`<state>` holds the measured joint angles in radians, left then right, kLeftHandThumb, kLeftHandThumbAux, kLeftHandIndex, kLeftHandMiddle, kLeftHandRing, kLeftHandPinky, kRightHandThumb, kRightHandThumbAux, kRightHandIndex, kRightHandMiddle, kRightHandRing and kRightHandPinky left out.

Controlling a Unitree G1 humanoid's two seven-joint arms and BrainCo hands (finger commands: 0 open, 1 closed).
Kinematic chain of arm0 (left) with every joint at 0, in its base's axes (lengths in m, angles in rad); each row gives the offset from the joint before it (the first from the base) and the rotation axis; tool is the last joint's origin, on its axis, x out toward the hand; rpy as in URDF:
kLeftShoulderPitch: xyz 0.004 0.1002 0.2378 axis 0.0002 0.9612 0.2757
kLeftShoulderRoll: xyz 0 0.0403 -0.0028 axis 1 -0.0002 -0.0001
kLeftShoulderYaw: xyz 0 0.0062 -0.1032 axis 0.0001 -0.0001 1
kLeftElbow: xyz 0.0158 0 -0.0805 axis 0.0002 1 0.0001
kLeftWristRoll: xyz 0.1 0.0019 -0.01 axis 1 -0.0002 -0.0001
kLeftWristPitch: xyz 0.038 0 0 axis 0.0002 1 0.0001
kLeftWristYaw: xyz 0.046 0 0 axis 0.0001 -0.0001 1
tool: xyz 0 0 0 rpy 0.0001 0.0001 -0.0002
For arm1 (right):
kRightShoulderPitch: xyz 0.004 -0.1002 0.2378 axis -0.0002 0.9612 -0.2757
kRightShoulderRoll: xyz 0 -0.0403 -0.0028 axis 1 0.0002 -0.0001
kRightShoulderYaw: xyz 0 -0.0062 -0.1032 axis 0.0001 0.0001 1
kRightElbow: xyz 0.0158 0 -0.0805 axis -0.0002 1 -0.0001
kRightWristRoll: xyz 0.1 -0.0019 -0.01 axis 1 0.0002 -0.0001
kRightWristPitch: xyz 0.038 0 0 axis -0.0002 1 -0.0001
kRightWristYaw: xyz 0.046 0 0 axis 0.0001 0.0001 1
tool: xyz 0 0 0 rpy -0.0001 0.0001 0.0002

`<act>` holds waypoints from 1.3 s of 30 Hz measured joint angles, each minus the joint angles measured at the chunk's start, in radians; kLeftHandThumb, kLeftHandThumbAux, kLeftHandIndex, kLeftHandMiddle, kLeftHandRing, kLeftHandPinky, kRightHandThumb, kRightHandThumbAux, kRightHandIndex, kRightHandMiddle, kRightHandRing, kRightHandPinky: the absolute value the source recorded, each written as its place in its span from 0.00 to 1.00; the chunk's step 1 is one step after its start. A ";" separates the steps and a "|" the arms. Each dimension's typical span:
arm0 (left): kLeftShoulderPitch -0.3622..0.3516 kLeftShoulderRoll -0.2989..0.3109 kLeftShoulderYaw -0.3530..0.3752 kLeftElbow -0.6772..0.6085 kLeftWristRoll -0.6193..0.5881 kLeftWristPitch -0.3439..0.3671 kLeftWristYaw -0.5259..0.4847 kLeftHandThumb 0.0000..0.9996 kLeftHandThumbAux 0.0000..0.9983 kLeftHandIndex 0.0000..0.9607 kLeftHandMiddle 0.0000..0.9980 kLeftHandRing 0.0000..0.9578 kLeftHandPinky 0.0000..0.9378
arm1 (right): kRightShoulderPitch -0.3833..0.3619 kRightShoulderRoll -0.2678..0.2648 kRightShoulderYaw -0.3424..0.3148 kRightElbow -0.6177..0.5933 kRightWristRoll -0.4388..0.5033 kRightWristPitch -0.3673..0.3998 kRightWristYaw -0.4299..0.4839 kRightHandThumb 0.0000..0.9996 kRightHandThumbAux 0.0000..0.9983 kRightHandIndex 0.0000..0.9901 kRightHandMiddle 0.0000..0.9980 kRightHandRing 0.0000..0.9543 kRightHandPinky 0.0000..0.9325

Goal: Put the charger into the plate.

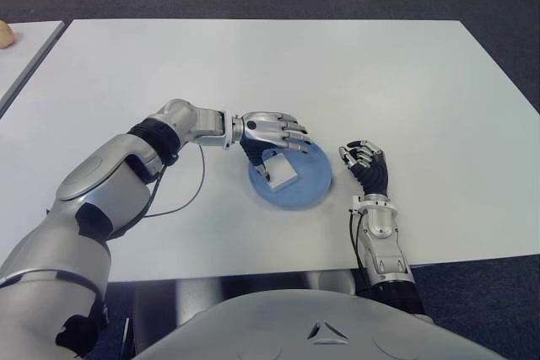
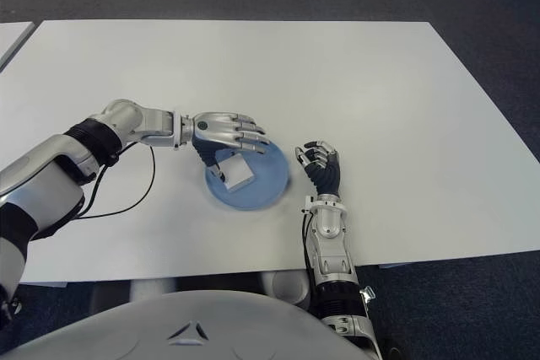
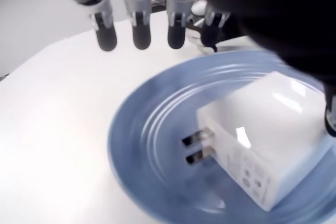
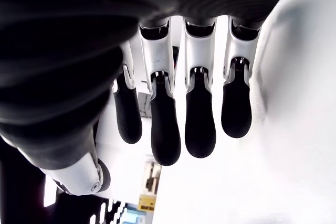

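A white plug-in charger [image 1: 282, 171] lies on its side in the blue plate [image 1: 314, 185] near the table's front middle. In the left wrist view the charger [image 3: 262, 145] sits on the plate [image 3: 142, 145] with its two prongs pointing across the dish. My left hand [image 1: 274, 132] hovers over the plate's far left part. Its fingers [image 3: 140, 30] are stretched out, well apart from the charger, and the thumb shows beside the charger's far end. My right hand [image 1: 364, 160] shows just right of the plate, fingers curled, with nothing in it.
The white table [image 1: 337, 73] stretches wide behind and to both sides. A thin black cable [image 1: 181, 200] from my left arm loops over the table left of the plate. A second table's corner [image 1: 25, 48] stands at the far left.
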<state>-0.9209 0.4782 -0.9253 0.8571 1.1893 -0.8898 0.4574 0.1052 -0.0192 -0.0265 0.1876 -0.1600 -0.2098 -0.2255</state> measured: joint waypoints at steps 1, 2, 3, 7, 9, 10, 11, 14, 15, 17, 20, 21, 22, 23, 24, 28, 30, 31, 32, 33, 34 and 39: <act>-0.003 -0.006 0.010 0.015 -0.018 -0.004 -0.009 0.05 0.34 0.00 0.00 0.00 0.00 | 0.000 0.000 0.000 0.000 0.000 0.000 0.000 0.71 0.73 0.44 0.63 0.66 0.67; -0.008 -0.011 0.021 0.030 -0.037 -0.006 -0.019 0.05 0.34 0.00 0.00 0.00 0.00 | -0.001 -0.001 0.000 0.001 0.000 0.000 0.000 0.71 0.73 0.44 0.63 0.66 0.67; -0.013 -0.016 0.036 0.048 -0.058 -0.011 -0.031 0.04 0.34 0.00 0.00 0.00 0.00 | -0.002 -0.001 0.000 0.001 0.000 0.000 0.001 0.71 0.73 0.43 0.63 0.66 0.67; -0.034 -0.034 0.109 0.110 -0.170 -0.018 -0.090 0.01 0.34 0.00 0.00 0.00 0.00 | -0.005 -0.001 -0.001 0.002 0.001 0.000 0.002 0.71 0.73 0.44 0.64 0.67 0.68; -0.041 -0.043 0.150 0.135 -0.225 -0.016 -0.118 0.00 0.34 0.00 0.00 0.00 0.00 | -0.006 -0.002 -0.001 0.004 0.001 0.000 0.004 0.71 0.73 0.44 0.64 0.67 0.68; -0.042 -0.048 0.173 0.145 -0.257 -0.013 -0.131 0.00 0.35 0.00 0.00 0.00 0.00 | -0.007 -0.002 -0.001 0.006 0.002 0.000 0.004 0.71 0.73 0.44 0.64 0.67 0.68; -0.042 -0.054 0.196 0.152 -0.288 -0.011 -0.141 0.00 0.35 0.00 0.00 0.00 0.00 | -0.008 -0.002 -0.002 0.007 0.002 0.000 0.004 0.71 0.73 0.44 0.64 0.67 0.68; -0.042 -0.066 0.259 0.171 -0.376 -0.010 -0.175 0.00 0.38 0.00 0.00 0.00 0.00 | -0.012 -0.004 -0.002 0.011 0.002 0.000 0.005 0.71 0.73 0.44 0.64 0.67 0.68; -0.041 -0.068 0.281 0.173 -0.411 -0.014 -0.203 0.00 0.41 0.00 0.00 0.00 0.00 | -0.014 -0.004 -0.002 0.012 0.002 0.000 0.005 0.71 0.73 0.44 0.64 0.67 0.68; -0.041 -0.069 0.328 0.174 -0.497 -0.022 -0.279 0.00 0.43 0.00 0.00 0.00 0.00 | -0.017 -0.004 -0.003 0.012 0.002 -0.001 0.006 0.71 0.73 0.44 0.64 0.67 0.68; -0.041 -0.073 0.400 0.172 -0.624 -0.010 -0.396 0.00 0.47 0.00 0.00 0.00 0.00 | -0.018 -0.006 -0.005 0.014 0.002 -0.003 0.006 0.71 0.73 0.44 0.64 0.67 0.68; -0.041 -0.077 0.422 0.170 -0.661 0.005 -0.434 0.00 0.48 0.00 0.00 0.00 0.00 | -0.019 -0.007 -0.005 0.015 0.002 -0.004 0.005 0.71 0.73 0.44 0.64 0.67 0.68; -0.039 -0.082 0.444 0.167 -0.700 0.024 -0.469 0.00 0.50 0.00 0.00 0.00 0.00 | -0.020 -0.008 -0.006 0.017 0.002 -0.004 0.006 0.71 0.73 0.44 0.64 0.67 0.67; -0.034 -0.090 0.472 0.160 -0.744 0.056 -0.512 0.00 0.50 0.00 0.00 0.00 0.00 | -0.021 -0.009 -0.007 0.020 0.002 -0.006 0.006 0.71 0.73 0.44 0.64 0.67 0.67; -0.029 -0.098 0.494 0.155 -0.778 0.084 -0.539 0.00 0.51 0.00 0.00 0.00 0.00 | -0.023 -0.011 -0.008 0.022 0.002 -0.008 0.006 0.71 0.73 0.44 0.64 0.67 0.67; 0.016 -0.125 0.565 0.109 -0.859 0.190 -0.581 0.00 0.52 0.01 0.03 0.00 0.00 | -0.030 -0.013 -0.010 0.030 0.002 -0.010 0.006 0.71 0.73 0.44 0.64 0.67 0.67; 0.051 -0.134 0.592 0.080 -0.882 0.226 -0.583 0.00 0.52 0.04 0.05 0.01 0.00 | -0.032 -0.013 -0.010 0.033 0.002 -0.010 0.006 0.71 0.73 0.44 0.64 0.67 0.67; 0.072 -0.138 0.603 0.063 -0.893 0.241 -0.584 0.00 0.52 0.05 0.06 0.02 0.00 | -0.032 -0.014 -0.011 0.034 0.002 -0.010 0.007 0.71 0.73 0.44 0.64 0.67 0.68; 0.094 -0.142 0.615 0.045 -0.904 0.255 -0.584 0.00 0.51 0.06 0.07 0.03 0.01 | -0.032 -0.014 -0.012 0.035 0.002 -0.010 0.007 0.71 0.73 0.44 0.64 0.67 0.68; 0.117 -0.148 0.631 0.031 -0.917 0.266 -0.585 0.00 0.50 0.09 0.10 0.05 0.04 | -0.032 -0.015 -0.013 0.036 0.002 -0.010 0.007 0.71 0.73 0.43 0.64 0.67 0.68; 0.137 -0.154 0.644 0.020 -0.935 0.273 -0.585 0.00 0.50 0.11 0.11 0.06 0.05 | -0.032 -0.015 -0.013 0.036 0.002 -0.010 0.007 0.71 0.73 0.43 0.64 0.67 0.68; 0.247 -0.197 0.725 -0.012 -1.040 0.282 -0.596 0.00 0.50 0.18 0.16 0.11 0.11 | -0.032 -0.019 -0.014 0.037 0.001 -0.010 0.007 0.71 0.73 0.43 0.63 0.67 0.67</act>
<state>-0.6744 0.2809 -0.2002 0.8454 0.1496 -0.6077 -0.1386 0.0728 -0.0382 -0.0404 0.2242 -0.1588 -0.2203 -0.2186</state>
